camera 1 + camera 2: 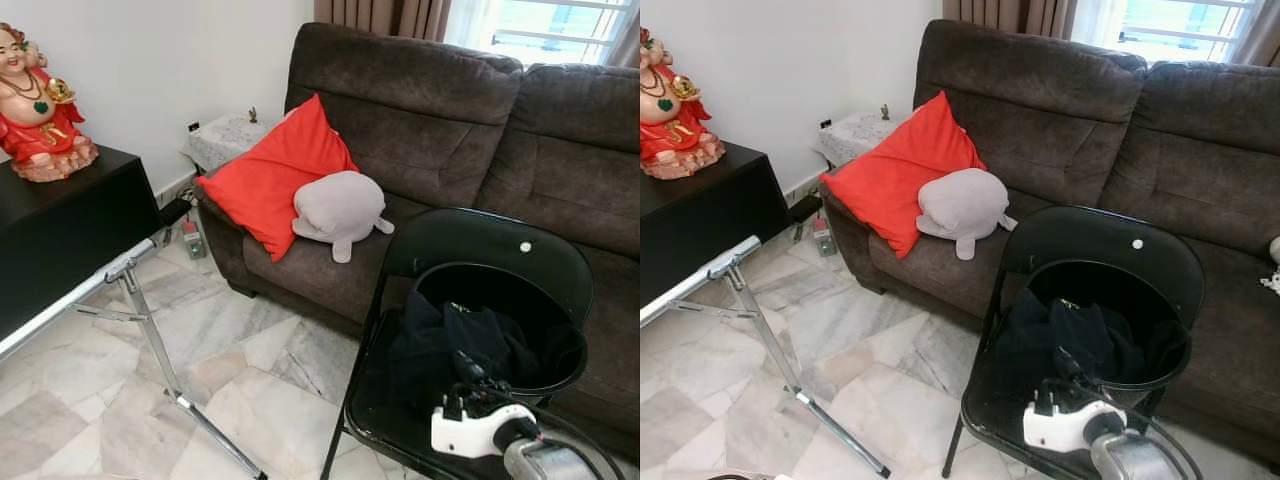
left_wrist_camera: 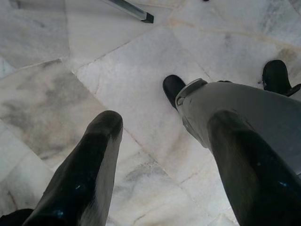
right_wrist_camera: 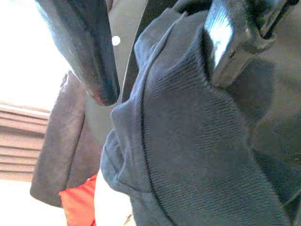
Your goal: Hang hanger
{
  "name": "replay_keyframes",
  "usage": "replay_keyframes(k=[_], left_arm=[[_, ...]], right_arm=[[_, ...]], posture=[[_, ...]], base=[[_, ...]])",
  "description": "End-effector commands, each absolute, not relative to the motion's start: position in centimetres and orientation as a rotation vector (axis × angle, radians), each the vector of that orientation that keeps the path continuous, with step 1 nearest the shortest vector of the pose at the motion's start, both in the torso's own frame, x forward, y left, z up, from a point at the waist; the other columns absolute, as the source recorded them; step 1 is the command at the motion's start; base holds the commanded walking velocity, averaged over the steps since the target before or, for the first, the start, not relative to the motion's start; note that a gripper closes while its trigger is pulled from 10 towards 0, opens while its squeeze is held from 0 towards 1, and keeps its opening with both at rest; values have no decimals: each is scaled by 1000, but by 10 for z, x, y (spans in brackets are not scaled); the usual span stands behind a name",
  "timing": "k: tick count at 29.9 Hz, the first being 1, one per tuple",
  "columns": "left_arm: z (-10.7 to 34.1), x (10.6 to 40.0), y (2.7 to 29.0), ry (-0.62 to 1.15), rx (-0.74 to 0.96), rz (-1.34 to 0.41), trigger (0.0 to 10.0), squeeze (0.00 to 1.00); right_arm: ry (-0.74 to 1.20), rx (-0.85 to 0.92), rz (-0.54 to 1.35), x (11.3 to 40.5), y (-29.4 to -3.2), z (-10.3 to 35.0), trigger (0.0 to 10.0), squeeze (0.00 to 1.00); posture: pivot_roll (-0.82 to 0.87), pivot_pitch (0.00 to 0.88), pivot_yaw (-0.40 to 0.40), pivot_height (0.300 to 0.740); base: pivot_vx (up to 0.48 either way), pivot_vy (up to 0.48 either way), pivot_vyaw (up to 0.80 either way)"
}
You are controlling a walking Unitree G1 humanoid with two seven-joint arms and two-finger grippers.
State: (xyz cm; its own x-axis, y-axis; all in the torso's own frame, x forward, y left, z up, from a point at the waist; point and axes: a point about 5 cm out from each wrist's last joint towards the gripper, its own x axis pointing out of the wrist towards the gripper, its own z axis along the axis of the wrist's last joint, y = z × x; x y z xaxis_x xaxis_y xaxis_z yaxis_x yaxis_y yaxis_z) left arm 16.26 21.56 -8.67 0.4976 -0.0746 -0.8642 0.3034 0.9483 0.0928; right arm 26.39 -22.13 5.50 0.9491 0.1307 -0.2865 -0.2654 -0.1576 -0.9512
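Ahead and to your right stood a black folding chair [image 1: 480,250] with a black basket [image 1: 545,300] on its seat, and dark clothing [image 1: 450,345] was heaped in and over that basket. Your right claw [image 3: 160,61] was at the clothing: the right wrist view showed its two black fingers [image 3: 89,52] spread apart, one on either side of a fold of the dark knit fabric, not pinching it. From the head views your right arm, with its white wrist housing [image 1: 480,428], reached in from the lower right toward the basket. I couldn't make out a hanger anywhere among the clothes, so I cannot tell you where it was. Your left claw [image 2: 164,155] hung low over the marble floor [image 2: 56,94], fingers wide apart and holding nothing, with your silver leg and black feet [image 2: 173,87] beyond it. Behind the chair was a brown sofa [image 1: 420,110] carrying a red cushion [image 1: 275,175] and a grey plush toy [image 1: 340,210] leaning against it. To your left, a black counter [image 1: 70,220] bore a red figurine [image 1: 35,105], and the chrome leg of a metal rack [image 1: 150,330] stood just beside it on the floor.
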Motion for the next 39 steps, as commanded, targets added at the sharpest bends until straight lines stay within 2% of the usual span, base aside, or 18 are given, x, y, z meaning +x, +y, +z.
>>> replay_keyframes(k=[1,14,27,34,39], left_arm=[[-88,160,217,1038,249,-227,10000,0],[-87,160,218,1038,251,-225,10000,0],[-87,160,218,1037,253,-223,10000,0],[-88,160,218,1037,253,-223,10000,0],[-88,160,218,1038,253,-222,10000,0]], right_arm=[[98,-1705,366,263,-220,52,10000,0],[21,-1653,486,270,-198,42,10000,0],[-131,-1690,324,296,-200,61,10000,0],[-184,-1644,446,294,-184,51,10000,0],[-193,-1644,444,296,-183,51,10000,0]], posture=[[-86,7,19,740],[-76,9,23,740],[-69,9,23,740],[-62,10,22,740],[-63,9,23,740]], base=[[0,0,0],[0,0,0],[0,0,0],[0,0,0],[0,0,0]])
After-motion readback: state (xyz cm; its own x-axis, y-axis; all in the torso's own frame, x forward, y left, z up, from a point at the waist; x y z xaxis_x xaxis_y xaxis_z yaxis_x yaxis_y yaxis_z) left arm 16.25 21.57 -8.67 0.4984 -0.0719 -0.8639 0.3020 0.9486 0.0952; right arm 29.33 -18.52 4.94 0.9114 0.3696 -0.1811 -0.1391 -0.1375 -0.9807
